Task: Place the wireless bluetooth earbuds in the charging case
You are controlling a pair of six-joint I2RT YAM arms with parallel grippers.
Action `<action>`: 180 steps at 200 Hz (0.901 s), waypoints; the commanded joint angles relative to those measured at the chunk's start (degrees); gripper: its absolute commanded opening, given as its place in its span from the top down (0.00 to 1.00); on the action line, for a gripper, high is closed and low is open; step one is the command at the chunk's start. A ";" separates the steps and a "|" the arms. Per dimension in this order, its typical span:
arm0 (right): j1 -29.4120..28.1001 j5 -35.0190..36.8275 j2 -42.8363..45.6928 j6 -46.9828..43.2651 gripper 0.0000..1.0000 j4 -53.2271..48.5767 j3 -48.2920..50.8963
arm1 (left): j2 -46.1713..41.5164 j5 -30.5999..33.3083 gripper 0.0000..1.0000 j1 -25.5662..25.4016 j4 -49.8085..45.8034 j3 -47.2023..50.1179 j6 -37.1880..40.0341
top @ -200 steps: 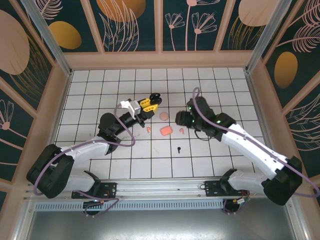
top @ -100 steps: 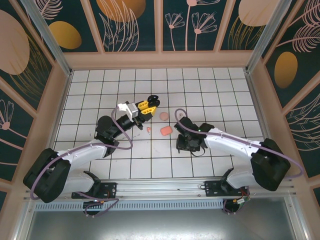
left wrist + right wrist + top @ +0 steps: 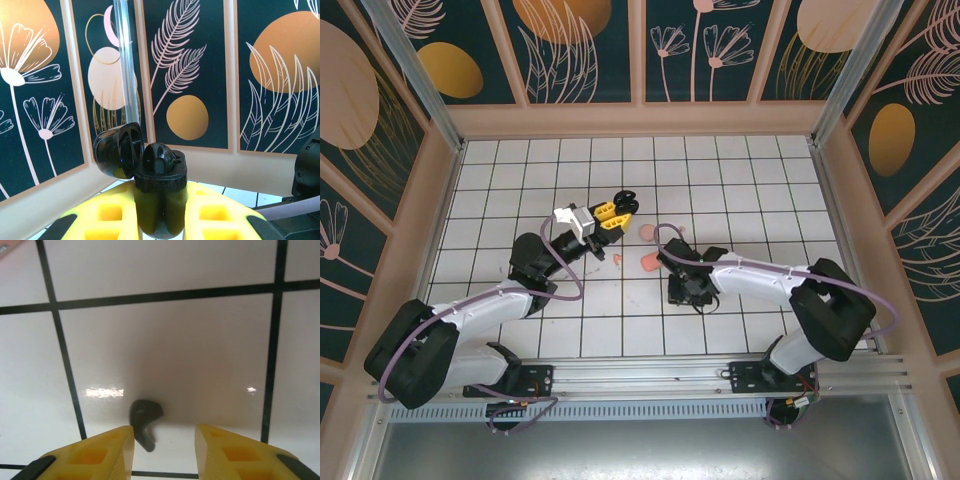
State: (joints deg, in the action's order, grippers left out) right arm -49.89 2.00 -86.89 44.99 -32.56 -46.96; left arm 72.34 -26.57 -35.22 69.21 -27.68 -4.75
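Observation:
My left gripper [image 3: 610, 213] is shut on a black charging case [image 3: 160, 192], held upright above the tiles with its lid [image 3: 117, 150] flipped open to the left. A dark rounded shape sits in the case's top. A black earbud [image 3: 145, 421] lies on a white tile. My right gripper [image 3: 164, 452] hangs low over it, open, and its yellow fingers [image 3: 100, 455] stand either side of it. The stem lies close to the left finger. In the top view the right gripper [image 3: 682, 290] is in the middle of the floor, covering that earbud.
A coral case [image 3: 650, 262] lies just left of the right arm, with a pale pink round piece [image 3: 647, 232] behind it. A tiny coral earbud [image 3: 616, 258] rests near the left gripper. Patterned walls enclose the tiled floor [image 3: 520, 190].
My right arm drew back, dropped onto the spot where the black earbud lay, and narrowed its jaws. My left arm with the black case barely moved.

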 commanded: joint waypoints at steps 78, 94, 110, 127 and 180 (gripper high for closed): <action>-0.13 1.26 -4.71 -2.54 0.63 1.69 -2.99 | -0.19 -0.31 1.00 -0.36 1.47 0.08 0.12; 0.13 1.15 -4.74 -2.68 0.63 1.92 -2.62 | 0.04 -0.44 1.00 -0.37 1.46 0.00 0.27; 0.23 1.02 -4.69 -2.71 0.64 2.19 -2.13 | 0.24 -0.53 1.00 -0.37 1.48 -0.10 0.31; 0.40 0.88 -4.56 -2.78 0.66 2.46 -1.82 | 0.57 -0.61 1.00 -0.33 1.54 -0.25 0.29; 0.93 0.72 -5.01 -3.26 0.68 3.44 -0.88 | 1.22 -0.90 1.00 -0.34 1.70 -0.71 -0.06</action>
State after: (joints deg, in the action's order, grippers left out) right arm -49.47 2.04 -91.13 42.72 -29.74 -48.86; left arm 73.14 -26.59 -35.22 69.21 -27.64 -4.73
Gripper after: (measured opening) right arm 0.321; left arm 0.182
